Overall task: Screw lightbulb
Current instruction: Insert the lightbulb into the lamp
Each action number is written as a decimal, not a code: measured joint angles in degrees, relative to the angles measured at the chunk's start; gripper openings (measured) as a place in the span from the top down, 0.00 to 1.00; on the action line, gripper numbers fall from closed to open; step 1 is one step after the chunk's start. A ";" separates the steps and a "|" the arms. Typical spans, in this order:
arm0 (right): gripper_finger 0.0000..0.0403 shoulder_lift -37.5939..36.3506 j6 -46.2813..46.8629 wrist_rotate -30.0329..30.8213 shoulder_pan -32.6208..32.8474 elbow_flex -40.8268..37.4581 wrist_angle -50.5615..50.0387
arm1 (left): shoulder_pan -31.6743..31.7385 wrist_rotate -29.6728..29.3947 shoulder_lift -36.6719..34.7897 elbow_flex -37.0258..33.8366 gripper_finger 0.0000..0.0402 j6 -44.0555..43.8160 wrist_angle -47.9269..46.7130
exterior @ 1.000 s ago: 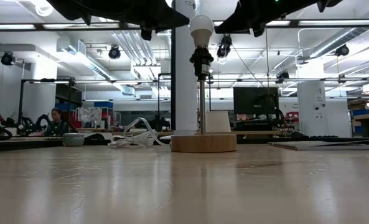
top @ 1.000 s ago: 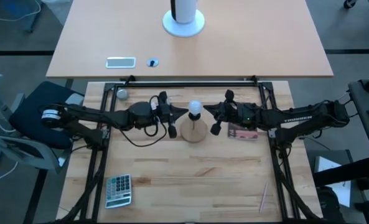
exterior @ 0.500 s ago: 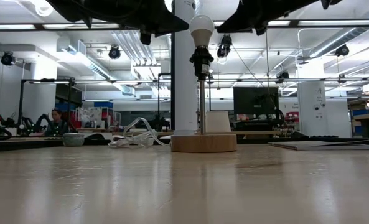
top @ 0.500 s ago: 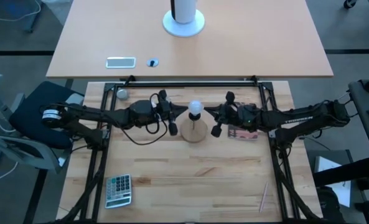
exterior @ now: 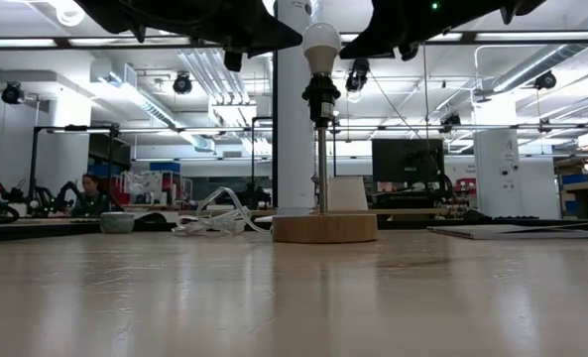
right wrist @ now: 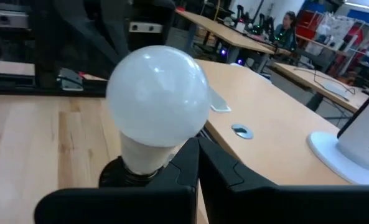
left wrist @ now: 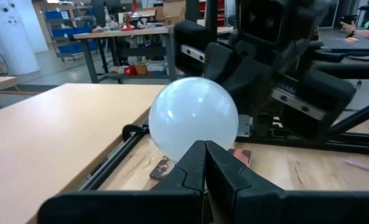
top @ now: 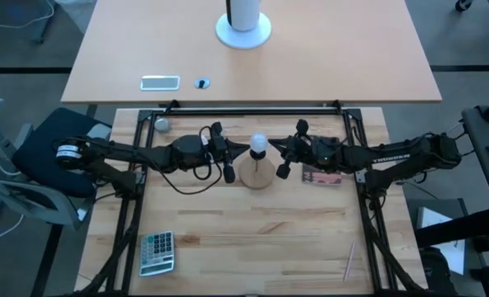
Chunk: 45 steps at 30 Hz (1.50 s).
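Lightbulb: you have the small white frosted globe lightbulb (top: 259,143) seated upright in the black socket (exterior: 320,97) atop a thin metal post on the round wooden disc stand (top: 256,173); it sits between your two sets of fingers.
Left fingers: your left gripper (top: 249,149) shows its dark fingers (left wrist: 190,168) pressed together, tips just in front of the globe, beside it, not around it; contact cannot be told.
Right fingers: your right gripper (top: 270,145) has its fingers (right wrist: 200,163) closed tight, tips just beside the bulb's neck, opposite the left ones; nothing is held.
Tabletop: light wooden tabletop (top: 252,239); grey calculator (top: 157,252) lies well apart from both sets of fingers, toward the near edge.
Beyond: small grey flat-topped tub (top: 161,124) rests well behind the left arm.
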 joint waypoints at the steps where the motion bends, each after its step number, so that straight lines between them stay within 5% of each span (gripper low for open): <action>1: 0.99 0.01 0.02 0.02 0.17 0.00 -0.09 | 0.12 -0.02 0.00 0.00 1.00 0.00 0.00; 24: 0.99 -0.46 0.35 6.37 2.38 0.02 -3.39 | -0.93 1.53 -3.19 -0.02 1.00 -4.23 -6.48; 45: 0.99 -0.46 -0.48 -1.64 1.50 0.02 -1.97 | 0.53 -1.30 0.05 0.00 1.00 -1.44 -0.33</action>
